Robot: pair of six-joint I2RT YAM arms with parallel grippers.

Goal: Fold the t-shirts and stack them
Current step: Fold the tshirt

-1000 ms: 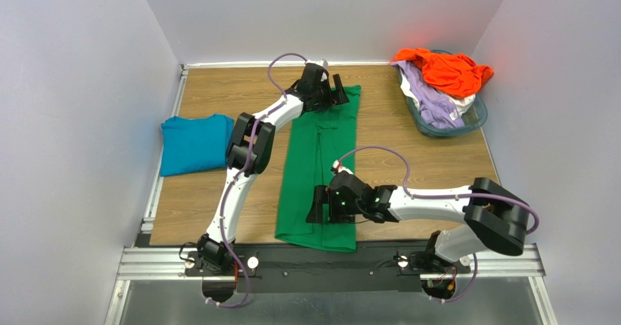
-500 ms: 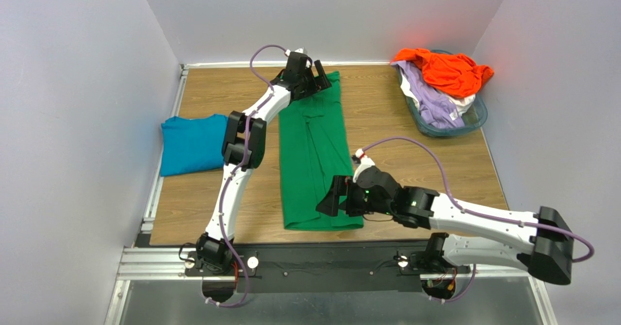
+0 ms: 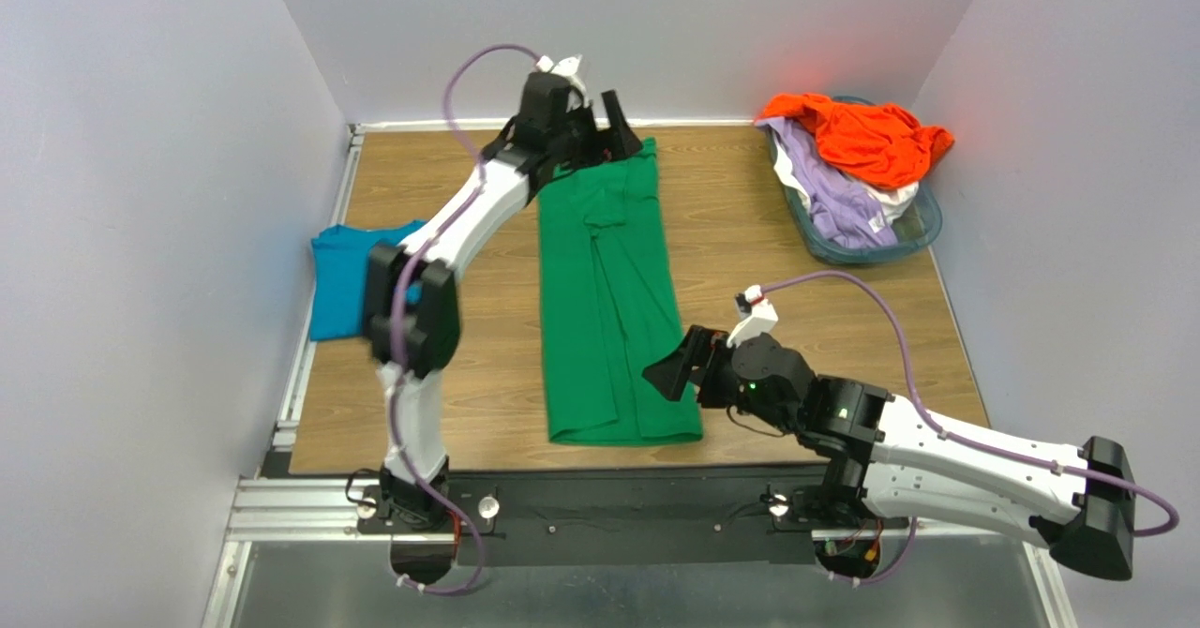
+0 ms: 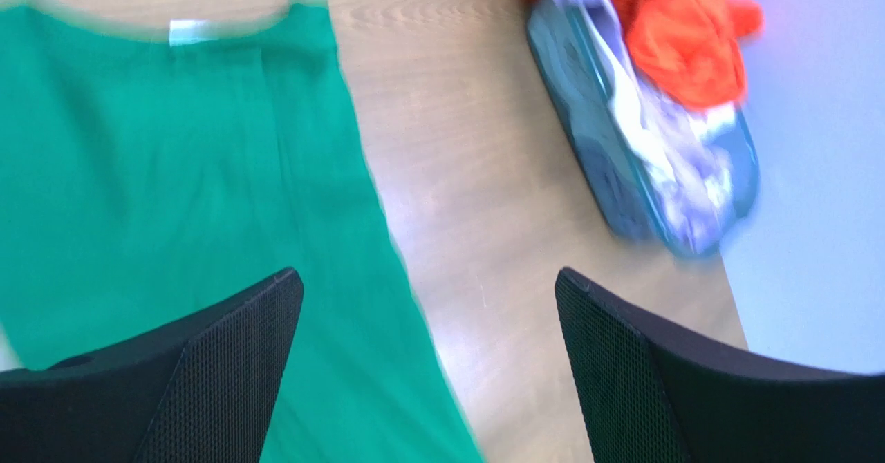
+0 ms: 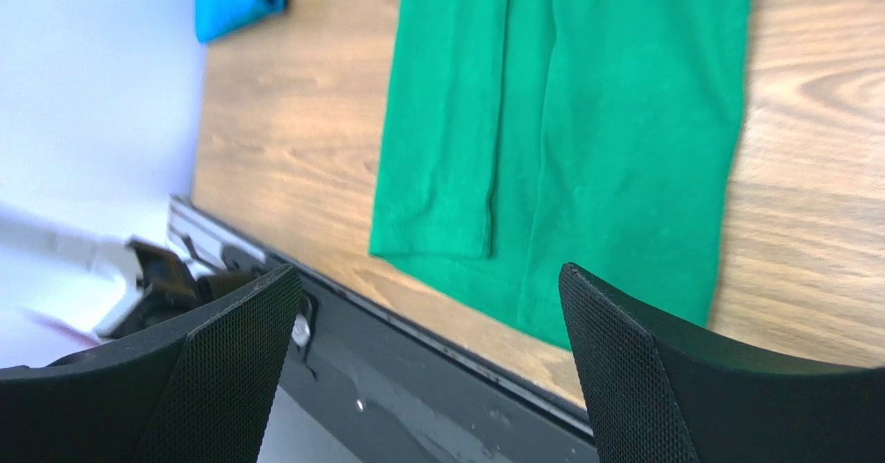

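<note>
1 green t-shirt [image 3: 609,305] | 1 teal t-shirt [image 3: 341,288] | 1 basket [image 3: 857,256], 3 t-shirts [image 3: 862,136] inside

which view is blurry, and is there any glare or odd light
left wrist: motion-blurred, the green t-shirt and basket smeared; right wrist: mostly sharp, some smear lower left; top external: mostly sharp, the left arm motion-blurred, even light, a red glow on the wall above the orange t-shirt

The green shirt [image 3: 606,305] is seen plain bright green, with a pale tag [image 4: 190,31]. The teal shirt [image 3: 345,284] is plain too. An orange shirt [image 3: 859,136], a lavender shirt [image 3: 831,192] and a white shirt [image 3: 890,195] are seen unpatterned; the basket [image 3: 859,254] is clear bluish. The worktop [image 3: 747,235] is shown in brown wood grain. The left claw [image 4: 424,287] and right claw [image 5: 431,276] are finished black, finely meshed.
</note>
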